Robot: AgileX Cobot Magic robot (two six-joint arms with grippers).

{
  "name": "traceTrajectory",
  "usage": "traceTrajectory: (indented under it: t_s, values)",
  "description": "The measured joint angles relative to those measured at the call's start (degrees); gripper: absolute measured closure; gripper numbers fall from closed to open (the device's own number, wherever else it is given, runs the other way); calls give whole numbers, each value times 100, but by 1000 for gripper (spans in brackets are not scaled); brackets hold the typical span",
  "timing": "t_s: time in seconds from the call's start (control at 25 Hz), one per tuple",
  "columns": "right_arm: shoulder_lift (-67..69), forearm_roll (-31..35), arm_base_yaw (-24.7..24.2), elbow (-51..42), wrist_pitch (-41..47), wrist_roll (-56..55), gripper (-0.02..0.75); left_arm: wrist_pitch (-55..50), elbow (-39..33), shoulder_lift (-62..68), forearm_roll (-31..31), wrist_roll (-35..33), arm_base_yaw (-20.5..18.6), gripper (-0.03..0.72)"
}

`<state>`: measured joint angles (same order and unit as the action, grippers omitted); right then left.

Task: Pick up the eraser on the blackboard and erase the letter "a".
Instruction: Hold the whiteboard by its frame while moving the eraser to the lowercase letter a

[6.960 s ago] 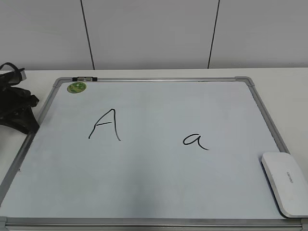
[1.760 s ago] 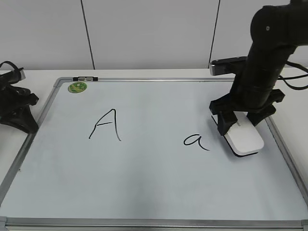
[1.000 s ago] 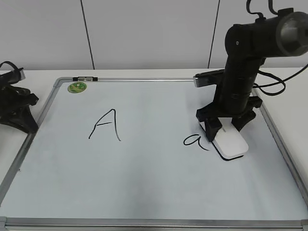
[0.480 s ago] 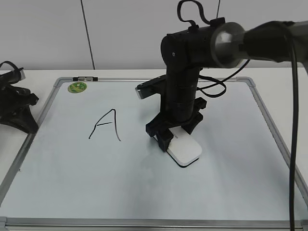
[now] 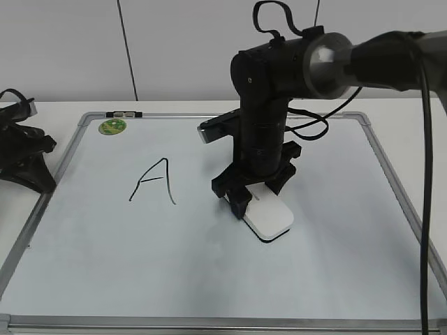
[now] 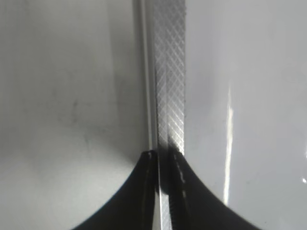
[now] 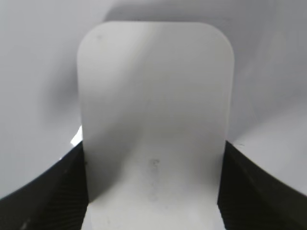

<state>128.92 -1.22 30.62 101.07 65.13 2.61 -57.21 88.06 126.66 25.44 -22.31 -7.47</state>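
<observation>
— Eraser (image 5: 267, 216) first: where does it sit?

— Flat on the blackboard (image 5: 209, 279), near its middle, just right of the capital "A" (image 5: 154, 181). It is a smooth white rounded-rectangular block with a dark edge along its underside. In the right wrist view (image 7: 154, 124) it fills the space between the two black ribbed pads, which press on its long sides.

— So the right end effector (image 5: 253, 194) is clamped on it?

— Yes, closed onto the eraser's sides, opened only as wide as the block, with the black arm standing nearly upright above it.

— And the lowercase letter?

— No small "a" shows on the board; the spot under the eraser and arm is hidden.

— The left end effector (image 5: 24, 164)?

— It rests at the board's left edge on the white surface (image 5: 419, 118). Its wrist view shows dark fingers (image 6: 139, 201) close on either side of the silver cross-hatched frame strip (image 6: 169, 72); whether they grip it I cannot tell.

— Farther back?

— A round green sticker (image 5: 111, 126) near the far left corner, grey corner pieces, then pale wall panels (image 5: 209, 49).
</observation>
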Motion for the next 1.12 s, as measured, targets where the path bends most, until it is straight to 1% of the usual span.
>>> traceTrajectory:
  t_s: [0.32, 0.68, 0.84, 1.12]
  values:
    - [0, -56, -315, 0, 60, -39, 205, 0, 9, 22, 0, 0, 0, 655]
    - [0, -130, -1006, 13, 148, -62, 205, 0, 9, 22, 0, 0, 0, 655]
    - [-57, 85, -1276, 31, 252, -2, 206, 0, 9, 22, 0, 0, 0, 655]
    - [-784, 165, -1760, 102, 430, 119, 206, 0, 9, 22, 0, 0, 0, 656]
